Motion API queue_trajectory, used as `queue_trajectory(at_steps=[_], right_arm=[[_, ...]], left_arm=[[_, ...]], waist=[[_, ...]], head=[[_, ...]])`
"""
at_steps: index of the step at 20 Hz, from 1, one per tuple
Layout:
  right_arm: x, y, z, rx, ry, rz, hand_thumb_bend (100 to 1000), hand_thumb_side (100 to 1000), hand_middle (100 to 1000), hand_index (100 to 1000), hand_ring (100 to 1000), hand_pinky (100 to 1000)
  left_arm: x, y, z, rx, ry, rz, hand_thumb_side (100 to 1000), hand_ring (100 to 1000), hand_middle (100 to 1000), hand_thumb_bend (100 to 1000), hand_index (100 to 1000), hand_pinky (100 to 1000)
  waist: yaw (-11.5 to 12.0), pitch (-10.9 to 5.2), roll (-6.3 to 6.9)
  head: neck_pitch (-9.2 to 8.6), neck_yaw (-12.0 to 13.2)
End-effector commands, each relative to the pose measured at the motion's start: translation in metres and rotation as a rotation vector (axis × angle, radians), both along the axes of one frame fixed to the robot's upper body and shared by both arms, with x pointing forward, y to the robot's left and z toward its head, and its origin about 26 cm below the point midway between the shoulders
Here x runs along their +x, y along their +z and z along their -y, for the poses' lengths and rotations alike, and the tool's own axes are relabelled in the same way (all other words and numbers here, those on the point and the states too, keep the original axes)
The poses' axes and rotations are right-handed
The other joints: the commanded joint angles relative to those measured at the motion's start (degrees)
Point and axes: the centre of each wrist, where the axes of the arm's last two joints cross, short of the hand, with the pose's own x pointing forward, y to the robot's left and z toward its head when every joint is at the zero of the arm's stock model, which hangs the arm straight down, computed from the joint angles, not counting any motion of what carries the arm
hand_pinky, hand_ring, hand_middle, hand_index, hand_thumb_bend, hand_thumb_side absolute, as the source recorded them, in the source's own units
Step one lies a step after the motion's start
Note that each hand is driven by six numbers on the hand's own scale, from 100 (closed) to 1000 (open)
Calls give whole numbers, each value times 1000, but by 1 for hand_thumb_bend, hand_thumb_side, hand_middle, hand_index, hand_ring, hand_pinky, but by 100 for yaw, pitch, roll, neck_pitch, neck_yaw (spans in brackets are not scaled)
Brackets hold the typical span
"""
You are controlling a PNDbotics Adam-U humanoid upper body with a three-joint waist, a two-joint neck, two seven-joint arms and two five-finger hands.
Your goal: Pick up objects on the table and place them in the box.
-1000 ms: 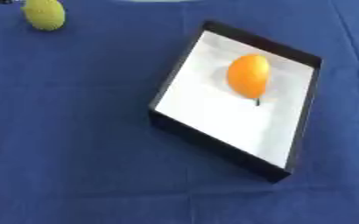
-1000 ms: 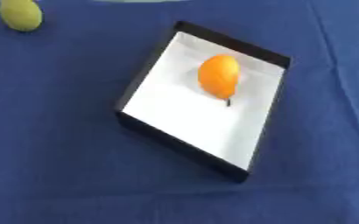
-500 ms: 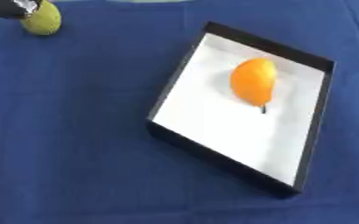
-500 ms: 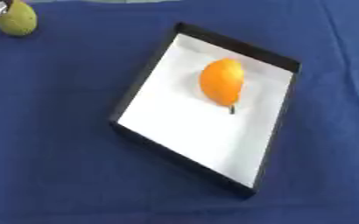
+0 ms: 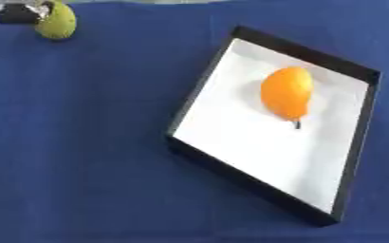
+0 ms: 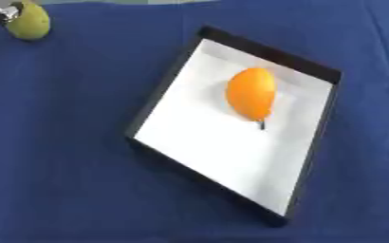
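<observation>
The green fruit (image 5: 57, 21) lies at the far-left table (image 5: 90, 142) edge, touching the left hand (image 5: 19, 10), which has newly entered; finger state indeterminate. The orange fruit (image 5: 287, 92) rests inside the box (image 5: 231, 163), well apart. No writing is legible.

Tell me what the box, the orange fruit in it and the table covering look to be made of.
Box: thin black walls and a matte white floor, probably card or plastic.
Orange fruit: smooth, even skin with a soft sheen and a dark stem; real or plastic, cannot tell.
Table covering: matte blue cloth, faintly creased.
</observation>
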Motion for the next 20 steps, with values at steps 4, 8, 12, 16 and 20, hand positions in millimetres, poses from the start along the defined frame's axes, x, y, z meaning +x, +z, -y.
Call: queue_trajectory(at_steps=[4,8,12,16,20], right_arm=[[-3,14,3,-31,-6,28,100,483,826,835,869,972],[-2,14,0,-37,5,26,100,482,826,835,869,972],[-2,13,2,-37,-1,22,100,482,826,835,869,972],[-2,11,3,-33,-4,17,100,484,826,835,869,972],[-2,10,3,-30,-4,14,100,486,824,834,867,972]], left_arm=[[-11,11,-23,2,69,12,565,852,820,397,899,873],[-10,5,-25,2,79,-9,577,855,822,399,902,875],[-11,0,-28,9,95,-38,588,866,834,453,918,885],[-9,-5,-29,31,135,-129,593,870,837,459,919,888],[-8,-5,-27,37,139,-160,518,857,803,354,891,874]], waist=[[-94,-68,37],[-157,-48,47],[-163,-43,48],[-165,-50,45],[-169,-53,42]], head=[[-110,156],[-136,233],[-119,227],[-89,221],[-89,220]])
